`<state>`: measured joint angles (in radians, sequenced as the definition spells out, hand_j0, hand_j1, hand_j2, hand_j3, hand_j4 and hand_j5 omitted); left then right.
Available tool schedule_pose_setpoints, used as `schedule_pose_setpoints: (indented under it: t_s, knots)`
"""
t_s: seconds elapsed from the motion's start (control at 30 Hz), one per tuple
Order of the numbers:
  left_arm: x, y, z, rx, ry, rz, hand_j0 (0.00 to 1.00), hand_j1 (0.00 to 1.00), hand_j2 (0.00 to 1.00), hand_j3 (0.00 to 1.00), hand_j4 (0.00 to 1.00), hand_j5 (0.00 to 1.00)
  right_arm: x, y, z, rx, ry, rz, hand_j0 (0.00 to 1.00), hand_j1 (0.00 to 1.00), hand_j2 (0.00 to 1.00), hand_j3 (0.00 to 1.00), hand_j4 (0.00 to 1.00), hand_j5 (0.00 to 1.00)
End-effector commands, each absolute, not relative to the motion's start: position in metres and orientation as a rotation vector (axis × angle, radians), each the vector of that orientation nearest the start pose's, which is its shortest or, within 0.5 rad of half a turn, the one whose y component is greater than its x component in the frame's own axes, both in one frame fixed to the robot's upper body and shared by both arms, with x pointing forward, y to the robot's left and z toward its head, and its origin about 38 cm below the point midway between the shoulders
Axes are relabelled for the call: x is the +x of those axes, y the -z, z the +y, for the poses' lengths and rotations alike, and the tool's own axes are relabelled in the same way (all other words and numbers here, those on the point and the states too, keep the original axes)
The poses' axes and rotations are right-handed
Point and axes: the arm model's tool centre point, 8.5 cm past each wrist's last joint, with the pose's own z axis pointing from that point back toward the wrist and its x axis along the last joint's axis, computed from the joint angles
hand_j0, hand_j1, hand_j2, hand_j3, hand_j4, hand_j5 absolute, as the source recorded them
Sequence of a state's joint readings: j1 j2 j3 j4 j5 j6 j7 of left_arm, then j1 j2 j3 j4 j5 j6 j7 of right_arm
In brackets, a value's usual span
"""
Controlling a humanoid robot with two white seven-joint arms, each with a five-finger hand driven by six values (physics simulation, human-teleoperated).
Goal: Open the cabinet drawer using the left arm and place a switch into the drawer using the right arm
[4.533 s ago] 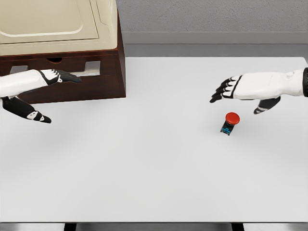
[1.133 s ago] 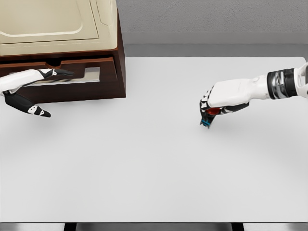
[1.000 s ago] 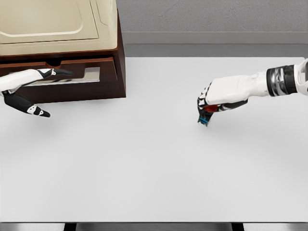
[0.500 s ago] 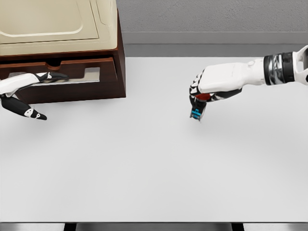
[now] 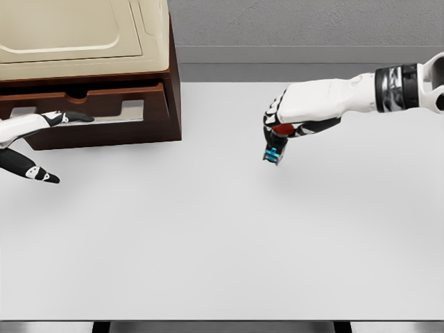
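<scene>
- At the far left of the white tabletop (image 5: 222,243) stands a dark brown wooden cabinet (image 5: 149,128) with a cream-coloured top; its drawer (image 5: 104,97) sits pulled slightly forward of the cabinet front.
- Just in front of that drawer, the white-and-black left hand (image 5: 28,139) reaches in from the left edge, fingers (image 5: 73,116) extended and spread, their tips at the drawer's lower lip, thumb hanging apart below; whether they touch the wood is unclear.
- Right of centre, well apart from the cabinet, the right hand (image 5: 291,118) hovers above the table, palm down, fingers curled around a red-capped push-button switch (image 5: 276,146), whose black and blue base hangs below the fingertips, clear of the surface.
</scene>
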<state>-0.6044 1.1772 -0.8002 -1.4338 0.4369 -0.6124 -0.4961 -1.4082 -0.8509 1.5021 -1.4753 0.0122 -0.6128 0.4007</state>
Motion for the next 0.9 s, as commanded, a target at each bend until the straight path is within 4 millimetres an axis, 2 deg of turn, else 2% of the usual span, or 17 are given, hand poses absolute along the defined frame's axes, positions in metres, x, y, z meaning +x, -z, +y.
schedule_pose_setpoints:
  t_s: [0.0, 0.37, 0.47, 0.87]
  knots:
    - [0.387, -0.247, 0.406, -0.012, 1.499, -1.531, 1.0, 1.0, 1.0, 1.0, 1.0, 1.0, 0.449, -0.304, -0.21, 0.177, 2.948, 1.843, 0.51, 0.51, 0.51, 0.51, 0.51, 0.51]
    - [0.378, -0.251, 0.405, -0.044, 1.491, -1.537, 1.0, 1.0, 1.0, 1.0, 1.0, 1.0, 0.454, -0.311, -0.206, 0.18, 2.933, 1.869, 0.51, 0.51, 0.51, 0.51, 0.51, 0.51]
    - [0.374, -0.256, 0.405, -0.048, 1.499, -1.537, 1.0, 1.0, 1.0, 1.0, 1.0, 1.0, 0.454, -0.316, -0.201, 0.172, 2.913, 1.886, 0.51, 0.51, 0.51, 0.51, 0.51, 0.51]
    - [0.366, -0.259, 0.402, -0.072, 1.504, -1.533, 1.0, 1.0, 1.0, 1.0, 1.0, 1.0, 0.455, -0.333, -0.183, 0.162, 2.847, 1.917, 0.51, 0.51, 0.51, 0.51, 0.51, 0.51]
